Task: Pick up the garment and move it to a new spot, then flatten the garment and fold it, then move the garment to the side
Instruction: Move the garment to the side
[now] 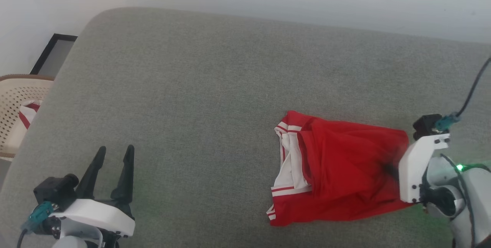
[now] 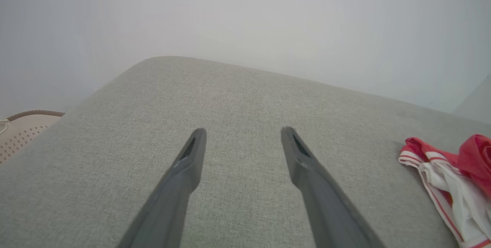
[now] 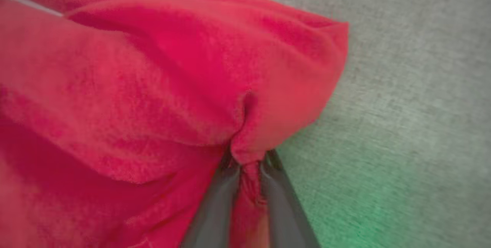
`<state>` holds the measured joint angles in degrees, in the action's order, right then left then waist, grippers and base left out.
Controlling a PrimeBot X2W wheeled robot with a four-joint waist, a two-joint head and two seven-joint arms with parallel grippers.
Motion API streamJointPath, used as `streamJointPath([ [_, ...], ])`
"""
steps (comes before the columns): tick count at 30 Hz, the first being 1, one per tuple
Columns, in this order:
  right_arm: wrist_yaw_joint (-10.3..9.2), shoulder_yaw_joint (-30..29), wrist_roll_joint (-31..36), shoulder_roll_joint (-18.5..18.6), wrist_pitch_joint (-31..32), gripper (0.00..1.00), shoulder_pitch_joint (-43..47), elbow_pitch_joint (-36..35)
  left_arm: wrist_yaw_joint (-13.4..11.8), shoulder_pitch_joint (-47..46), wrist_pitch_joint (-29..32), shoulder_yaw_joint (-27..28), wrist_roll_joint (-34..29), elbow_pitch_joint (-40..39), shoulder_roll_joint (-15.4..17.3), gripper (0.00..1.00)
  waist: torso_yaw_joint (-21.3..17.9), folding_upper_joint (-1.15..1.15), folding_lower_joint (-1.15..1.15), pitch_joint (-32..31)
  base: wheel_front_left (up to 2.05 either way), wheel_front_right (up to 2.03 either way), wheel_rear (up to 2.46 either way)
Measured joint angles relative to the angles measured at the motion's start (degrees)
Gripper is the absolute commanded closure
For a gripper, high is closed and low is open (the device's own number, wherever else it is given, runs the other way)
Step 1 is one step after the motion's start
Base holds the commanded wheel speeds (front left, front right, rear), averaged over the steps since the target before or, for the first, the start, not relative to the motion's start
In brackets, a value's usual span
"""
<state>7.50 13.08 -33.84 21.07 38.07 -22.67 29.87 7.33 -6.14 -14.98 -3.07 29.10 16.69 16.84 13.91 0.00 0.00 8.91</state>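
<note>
The garment is a red shirt with white, red-striped sleeves, lying crumpled on the right half of the grey cushion. Its sleeve end also shows at the right edge of the left wrist view. My right gripper is shut on a pinch of red cloth near the garment's right edge; in the head view its fingers are hidden behind the white wrist housing. My left gripper stands open over bare cushion at the lower left, far from the garment, fingers spread with nothing between them.
A beige perforated basket with a white and red cloth in it stands past the cushion's left edge. A dark framed panel leans by the wall. A white wall rises behind the cushion. A black cable runs from the right wrist.
</note>
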Motion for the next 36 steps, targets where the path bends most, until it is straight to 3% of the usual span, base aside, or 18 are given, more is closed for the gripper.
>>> streamJointPath([
  [11, 0.13, -1.6, 1.6, 0.5, 1.9, 1.0, -0.1, -4.9, 0.0, -1.5, 0.0, 0.1, 0.0, 0.0, 0.7, 0.0, -3.1, 0.0, 0.0, 0.6, 0.0, 0.0, 0.0],
  [25, 0.04, -8.8, 5.2, 9.0, 1.6, 1.0, -5.1, -9.0, 0.0, -8.6, 0.0, -4.0, -0.2, 0.0, 1.4, 0.0, -11.6, 0.0, 0.0, 3.6, 0.0, 0.0, 0.0],
  [36, 0.04, -9.7, 8.6, 15.9, -5.8, 1.0, -13.4, -5.2, 0.0, -18.5, 0.0, -11.4, -0.5, 0.7, 2.7, 0.0, -18.4, 0.0, 0.0, 8.7, 0.0, 0.0, 0.0],
])
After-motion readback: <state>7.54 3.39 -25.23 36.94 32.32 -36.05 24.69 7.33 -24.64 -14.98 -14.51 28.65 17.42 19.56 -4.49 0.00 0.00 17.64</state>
